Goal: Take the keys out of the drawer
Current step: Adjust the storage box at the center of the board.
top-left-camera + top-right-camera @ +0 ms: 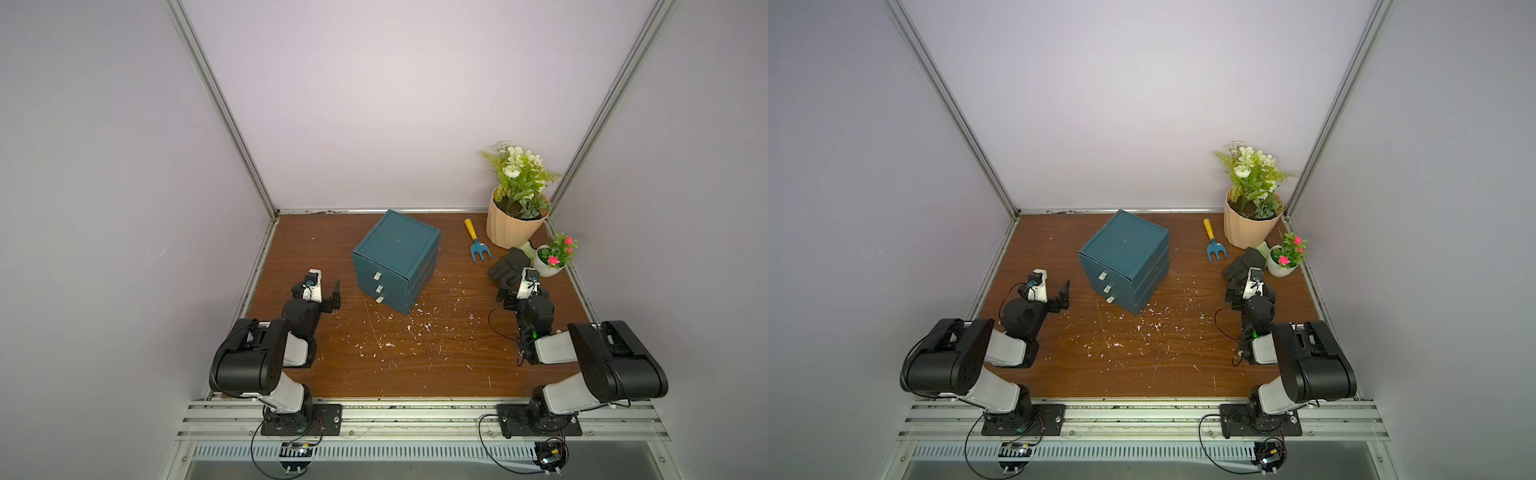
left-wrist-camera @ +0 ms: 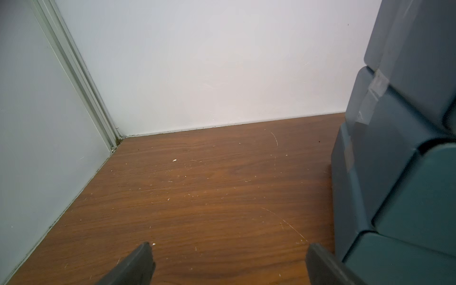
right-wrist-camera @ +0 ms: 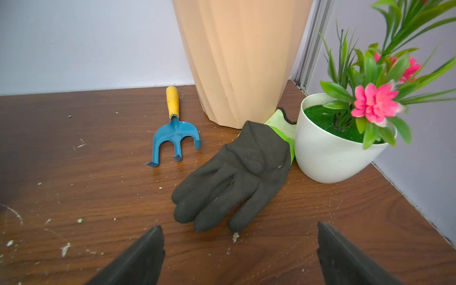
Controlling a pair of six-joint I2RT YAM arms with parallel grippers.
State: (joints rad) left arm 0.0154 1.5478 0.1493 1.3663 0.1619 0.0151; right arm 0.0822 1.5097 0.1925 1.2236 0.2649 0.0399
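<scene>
Since all three drawers [image 1: 379,288] of the dark teal chest [image 1: 397,253] are pushed shut, the keys are out of sight, and which drawer hides them cannot be told. The chest stands near the middle of the wooden table [image 1: 415,361], turned at an angle with its front towards the left arm. The left gripper [image 2: 230,248] sits low over the table just beside the chest's left side, a little apart from it in both top views, its jaws spread wide and holding nothing, with only bare wood between them. The right gripper [image 3: 239,227] is well apart from the chest on the right side of the table, its jaws likewise wide and empty; the fingertips of a black garden glove [image 3: 237,172] lie just ahead of them, not gripped. Each drawer front carries a small pale pull tab, one above the other. Farther back a blue fork with a yellow handle [image 3: 175,130] lies flat beside a tall peach pot [image 3: 241,61] that holds a leafy plant with white flowers [image 1: 519,174]; the glove's green cuff rests between that pot and a small white pot [image 3: 320,155] holding green stems and pink flowers [image 3: 375,101]
</scene>
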